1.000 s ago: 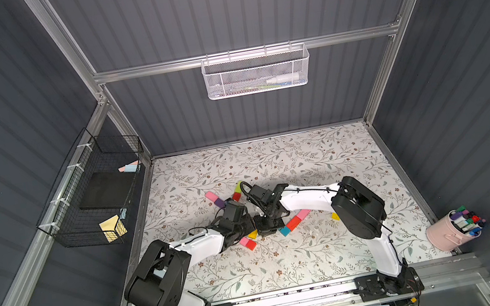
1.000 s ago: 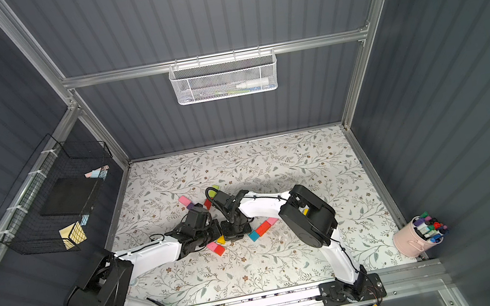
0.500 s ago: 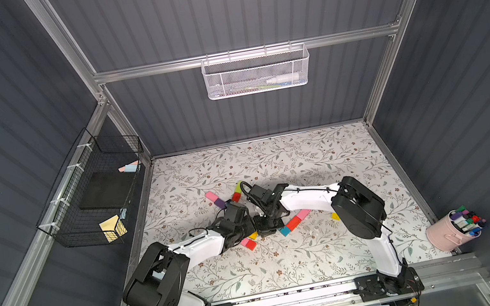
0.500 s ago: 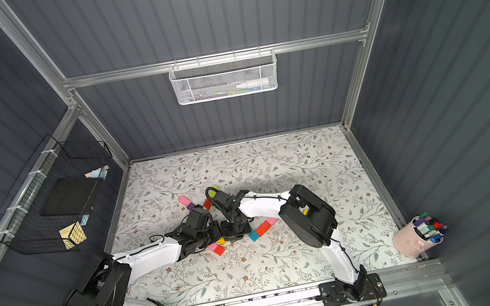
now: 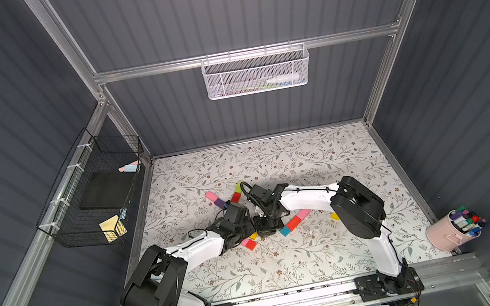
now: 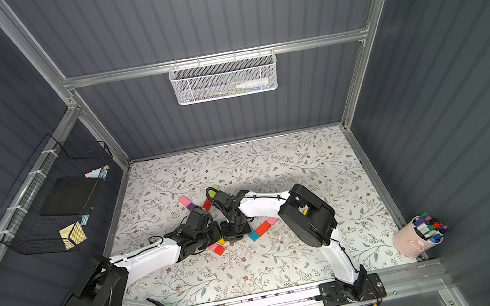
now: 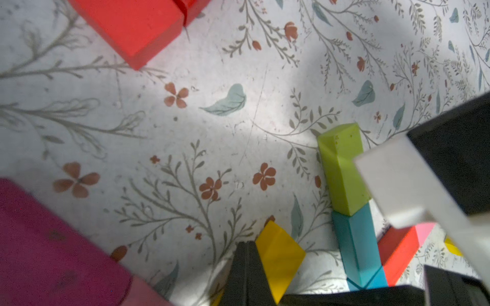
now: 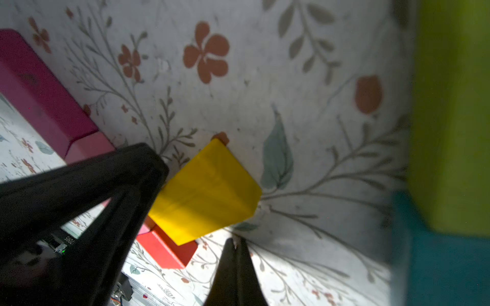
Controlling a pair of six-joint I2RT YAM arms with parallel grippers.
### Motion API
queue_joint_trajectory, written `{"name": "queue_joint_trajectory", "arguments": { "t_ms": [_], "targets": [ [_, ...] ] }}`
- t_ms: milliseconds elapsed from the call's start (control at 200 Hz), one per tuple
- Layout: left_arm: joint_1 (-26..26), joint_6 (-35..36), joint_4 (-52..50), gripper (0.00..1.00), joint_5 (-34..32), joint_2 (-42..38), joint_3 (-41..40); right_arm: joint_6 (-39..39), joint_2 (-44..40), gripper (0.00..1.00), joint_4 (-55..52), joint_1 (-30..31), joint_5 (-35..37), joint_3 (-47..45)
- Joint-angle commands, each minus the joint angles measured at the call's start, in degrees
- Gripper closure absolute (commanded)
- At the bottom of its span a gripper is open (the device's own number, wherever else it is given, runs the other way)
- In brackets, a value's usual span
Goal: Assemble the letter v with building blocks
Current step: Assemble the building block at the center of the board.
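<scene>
Here both claws are pinched closed and empty, the left gripper [image 7: 245, 249] and right gripper [image 8: 235, 243] beside the yellow block [image 8: 206, 196]. Narrow tips probably suit nudging it into line

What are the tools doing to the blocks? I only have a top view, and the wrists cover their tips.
Observer: The left tool is shut, its tip against a yellow block's side.
Reviewer: And the right one?
Observer: The right tool is shut on nothing, its tip just off that block's corner.
Reviewer: Anything hidden under the right wrist?
Observer: A lime block, end to end with the teal block.
</scene>
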Motion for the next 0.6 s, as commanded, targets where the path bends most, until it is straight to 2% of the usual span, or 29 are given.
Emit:
{"name": "queue_joint_trajectory", "arguments": {
  "t_ms": [0, 180, 390, 595],
  "targets": [
    [-0.4, -0.4, -1.4, 1.0, 0.0, -1.0, -0.2, -0.1, 0.5, 1.0, -0.3, 0.0, -0.5, 0.5],
    [-0.7, 0.0, -0.4, 1.0, -0.7, 1.5, 0.1, -0.1, 0.3, 1.0, -0.4, -0.1, -0.3, 0.5],
    [-1.4, -1.5, -1.1, 1.0, -0.5, -1.2, -0.3, 0.0, 0.3, 1.0, -0.3, 0.0, -0.3, 0.5],
    [-1.7, -1.6, -1.0, 1.0, 0.1, -0.3, -0.5, -0.1, 0.3, 1.0, -0.3, 0.0, -0.4, 0.5]
  ]
}}
